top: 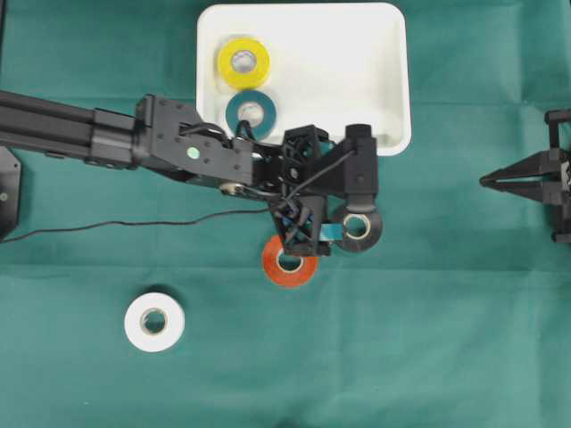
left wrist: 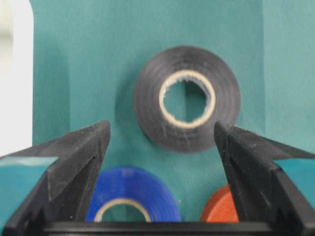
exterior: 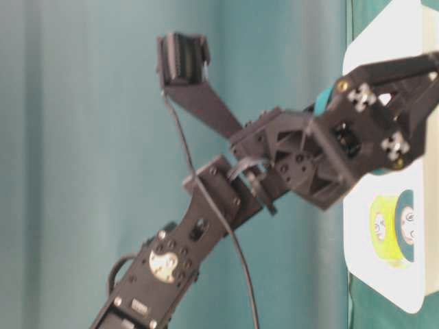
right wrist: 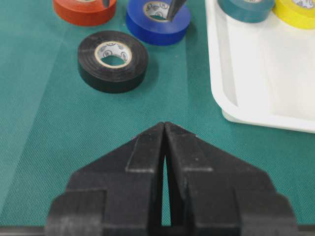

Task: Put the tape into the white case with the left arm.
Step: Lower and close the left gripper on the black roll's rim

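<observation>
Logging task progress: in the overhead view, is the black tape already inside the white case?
No, the black tape lies on the green cloth below the white case, which holds only a yellow roll and a teal roll.

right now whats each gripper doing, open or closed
Left gripper: open, holding nothing, over the blue tape.
Right gripper: closed, empty.

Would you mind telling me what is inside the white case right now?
The white case holds a yellow tape roll and a teal tape roll. The left arm covers its lower left corner, so anything there is hidden.
</observation>
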Available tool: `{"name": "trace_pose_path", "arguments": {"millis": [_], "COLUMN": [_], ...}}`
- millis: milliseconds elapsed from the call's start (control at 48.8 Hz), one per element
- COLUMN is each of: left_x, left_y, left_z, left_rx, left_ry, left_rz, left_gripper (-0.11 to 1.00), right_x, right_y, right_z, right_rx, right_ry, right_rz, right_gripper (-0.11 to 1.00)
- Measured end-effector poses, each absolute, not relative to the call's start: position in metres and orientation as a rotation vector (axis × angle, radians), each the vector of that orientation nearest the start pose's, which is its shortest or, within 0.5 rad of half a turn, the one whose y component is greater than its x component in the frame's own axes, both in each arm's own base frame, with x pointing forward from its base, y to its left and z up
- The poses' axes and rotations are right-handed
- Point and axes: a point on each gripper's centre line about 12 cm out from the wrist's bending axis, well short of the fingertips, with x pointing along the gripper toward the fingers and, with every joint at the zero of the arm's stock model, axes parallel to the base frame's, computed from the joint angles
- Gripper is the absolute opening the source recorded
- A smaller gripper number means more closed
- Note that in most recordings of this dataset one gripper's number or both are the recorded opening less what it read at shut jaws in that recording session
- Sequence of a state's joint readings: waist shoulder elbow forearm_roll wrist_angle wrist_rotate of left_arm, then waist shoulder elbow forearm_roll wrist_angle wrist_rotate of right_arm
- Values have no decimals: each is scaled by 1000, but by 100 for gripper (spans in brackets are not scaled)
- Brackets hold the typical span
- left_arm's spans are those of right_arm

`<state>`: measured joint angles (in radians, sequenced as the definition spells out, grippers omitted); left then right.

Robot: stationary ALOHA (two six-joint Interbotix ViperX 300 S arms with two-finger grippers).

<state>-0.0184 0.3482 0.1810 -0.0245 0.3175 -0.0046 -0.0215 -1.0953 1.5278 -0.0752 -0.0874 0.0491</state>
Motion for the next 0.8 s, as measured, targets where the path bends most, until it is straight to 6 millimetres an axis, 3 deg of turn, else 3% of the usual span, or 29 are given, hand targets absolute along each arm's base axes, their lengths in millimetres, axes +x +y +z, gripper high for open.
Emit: {"name": "trace_pose_path", "arguments": {"millis": [246, 800], "left_x": [508, 516], "left_y": [-4, 2], "left_z": [144, 119], "left_rx": [-28, -32], "left_ry": [848, 891], "left_rz": [-1, 11], "left_gripper": [85, 85], "right_x": [144, 144], "right_y": [-2, -2], "right_z": [152, 152], "right_rx": [-21, -21], "right_ry": [346, 346], "right_rz": [-10, -10], "right_gripper": [-9, -9]}}
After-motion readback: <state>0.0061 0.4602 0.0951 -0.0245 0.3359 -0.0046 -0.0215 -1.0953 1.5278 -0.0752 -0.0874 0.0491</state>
